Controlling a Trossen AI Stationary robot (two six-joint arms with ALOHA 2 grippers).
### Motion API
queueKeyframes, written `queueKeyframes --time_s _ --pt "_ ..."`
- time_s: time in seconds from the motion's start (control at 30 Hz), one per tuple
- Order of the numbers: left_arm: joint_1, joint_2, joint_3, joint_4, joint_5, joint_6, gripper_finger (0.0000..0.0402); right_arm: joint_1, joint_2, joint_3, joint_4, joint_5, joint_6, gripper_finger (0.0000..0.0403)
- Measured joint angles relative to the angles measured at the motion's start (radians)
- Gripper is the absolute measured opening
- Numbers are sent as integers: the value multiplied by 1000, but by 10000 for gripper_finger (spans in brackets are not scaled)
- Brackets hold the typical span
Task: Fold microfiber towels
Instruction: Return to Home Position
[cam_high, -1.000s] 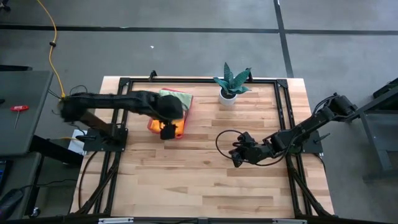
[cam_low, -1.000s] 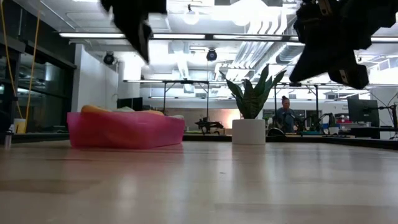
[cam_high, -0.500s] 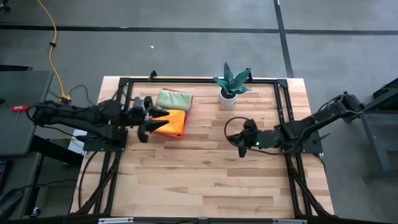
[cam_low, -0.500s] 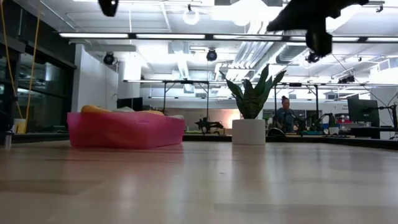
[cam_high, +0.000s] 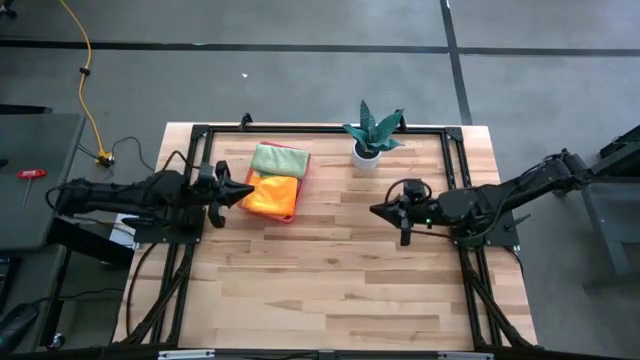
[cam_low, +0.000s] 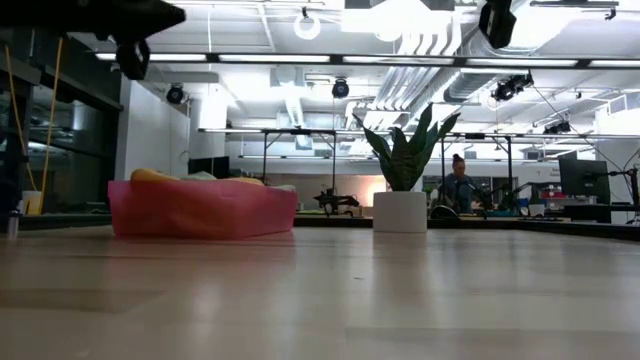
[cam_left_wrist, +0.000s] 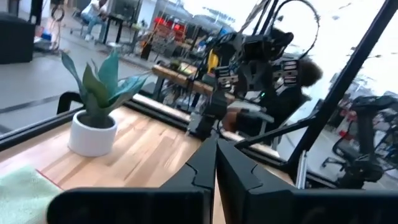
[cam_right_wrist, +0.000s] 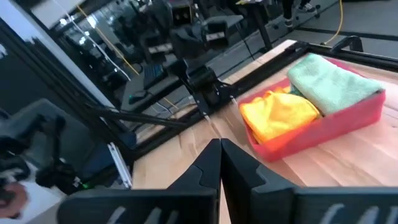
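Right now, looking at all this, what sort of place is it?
Probably a robotics lab or workshop. A left arm and a right arm flank a wooden table on a bare concrete floor, and behind it stand more metal rigs, a monitor and a person under strip lights.

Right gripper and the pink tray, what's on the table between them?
Nothing: the high view shows only bare wooden table between the right gripper and the pink tray.

The pink tray (cam_low: 200, 210) stands on the desk (cam_low: 320, 300), left of centre. Towels (cam_low: 150, 176) protrude just above its rim. A potted plant (cam_low: 404, 150) stands upright to its right, apart from it. A person (cam_low: 459, 185) sits in the room beyond.
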Motion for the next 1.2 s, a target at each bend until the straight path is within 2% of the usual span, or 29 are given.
queueKeyframes --time_s 0.17,0.3,0.47,0.63,0.77,0.87,1.0,1.2 --pt "97 -131 -79 -10 119 -16 1 0 -36 0 0 -1 15 0" --pt "130 -206 -120 -18 164 -23 0 0 -57 0 -2 -43 18 0" --pt "129 -280 -189 -18 164 -46 0 1 -64 0 -3 -75 37 0" --pt "115 -338 -311 43 146 -131 0 1 -69 0 -3 -83 34 0" --pt "98 -359 -317 -33 87 -130 0 1 -79 0 -22 -131 32 0" --pt "94 -359 -318 -49 116 -127 0 2 -107 -8 -58 -145 33 0" --pt "94 -344 -317 -70 141 -137 0 2 -196 -93 -39 -169 14 0" --pt "94 -337 -317 -66 126 -73 0 -13 -399 -335 155 -237 -25 0"
